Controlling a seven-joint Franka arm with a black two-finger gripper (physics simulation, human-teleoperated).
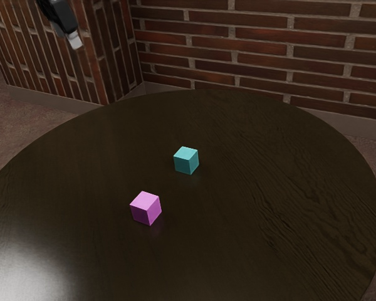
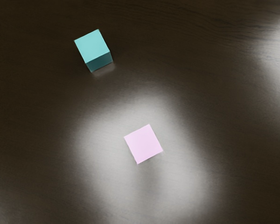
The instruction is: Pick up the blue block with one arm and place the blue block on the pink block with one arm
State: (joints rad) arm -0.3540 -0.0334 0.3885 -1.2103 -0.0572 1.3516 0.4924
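Observation:
The blue block (image 1: 186,160), teal in colour, rests on the dark round table (image 1: 276,213) near its middle. The pink block (image 1: 145,207) sits apart from it, closer to the front edge and a little toward the exterior view's left. My gripper (image 1: 73,40) hangs high at the exterior view's upper left, far above and away from both blocks, with nothing seen in it. From the hand's camera, the blue block (image 2: 93,49) and the pink block (image 2: 143,143) both lie well below me, the pink one nearer to straight under the hand.
A brick wall (image 1: 257,44) runs behind the table and turns a corner at the exterior view's left. The table's curved edge (image 1: 25,160) drops to a brown floor. A bright glare patch (image 2: 144,154) lies on the tabletop around the pink block.

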